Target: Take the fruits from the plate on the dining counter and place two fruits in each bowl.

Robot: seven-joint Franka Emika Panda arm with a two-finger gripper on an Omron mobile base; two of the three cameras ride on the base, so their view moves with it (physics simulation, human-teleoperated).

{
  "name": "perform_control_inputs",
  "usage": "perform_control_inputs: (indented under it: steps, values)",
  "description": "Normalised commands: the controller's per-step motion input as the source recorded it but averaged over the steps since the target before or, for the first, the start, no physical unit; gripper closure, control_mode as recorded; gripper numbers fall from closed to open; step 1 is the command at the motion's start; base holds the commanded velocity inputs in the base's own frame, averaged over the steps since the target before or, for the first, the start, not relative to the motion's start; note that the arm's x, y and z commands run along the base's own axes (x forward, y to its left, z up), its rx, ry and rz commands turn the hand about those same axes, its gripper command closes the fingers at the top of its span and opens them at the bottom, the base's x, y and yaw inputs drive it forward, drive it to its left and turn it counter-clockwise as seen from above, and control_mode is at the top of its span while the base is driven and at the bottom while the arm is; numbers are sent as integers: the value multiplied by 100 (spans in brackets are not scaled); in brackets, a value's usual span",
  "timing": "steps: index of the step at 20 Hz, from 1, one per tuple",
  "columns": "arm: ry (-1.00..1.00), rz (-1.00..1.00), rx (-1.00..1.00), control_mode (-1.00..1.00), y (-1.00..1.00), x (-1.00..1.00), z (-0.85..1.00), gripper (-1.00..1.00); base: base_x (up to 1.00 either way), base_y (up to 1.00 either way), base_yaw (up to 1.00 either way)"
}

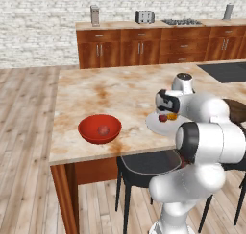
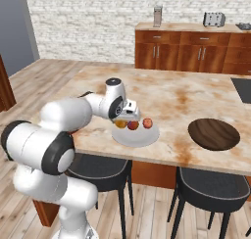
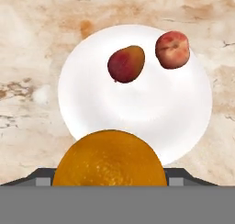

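Currently, the two-finger gripper (image 2: 122,121) of the white arm sits directly over the flat round pale white-grey plate (image 2: 139,136), at the plate's edge nearest the arm. The plate serves as the landmark for all positions below; it rests on the beige marble dining counter (image 2: 166,93) close to the counter's near edge.

Gripper state: in the hand view, the round orange-yellow fruit (image 3: 109,158) sits between the dark finger tips, which show at each side of it, partly open and set against the fruit's flanks. The gripper has hold of this fruit. The fruit hangs over the near rim of the plate; whether it touches the plate surface cannot be told.

Plate contents: two fruits lie on the plate, beyond the held fruit and near each other without touching. One is a reddish oval fruit with a yellow-green patch (image 3: 125,64). The other is a round pinkish-red fruit (image 3: 172,49), beside the first and closer to the plate's rim.

Bowls: the wide glossy red bowl (image 1: 100,128) stands on the counter to the left of the plate, well apart from it, and contains one small reddish fruit (image 1: 103,130). The wide dark brown bowl (image 2: 213,133) stands to the right of the plate, also well apart from it.
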Motion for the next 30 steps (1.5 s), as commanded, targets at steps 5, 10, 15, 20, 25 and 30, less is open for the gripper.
perform_control_inputs:
  steps: [5, 10, 15, 20, 25, 30]
  values:
    - [0, -2, 0, -100, 100, -28, 72, 100, 0, 0, 0]
    - [0, 0, 1, -100, 100, -10, 46, 100, 0, 0, 0]
    - [-1, 0, 9, -100, 94, 0, 26, 100, 0, 0, 0]
    - [0, 0, 19, -100, 69, 0, 1, 100, 0, 0, 0]
    - [2, 1, 0, -100, 75, 12, -13, 100, 0, 0, 0]
    - [1, 0, -1, -100, 50, 33, -26, 100, 0, 0, 0]
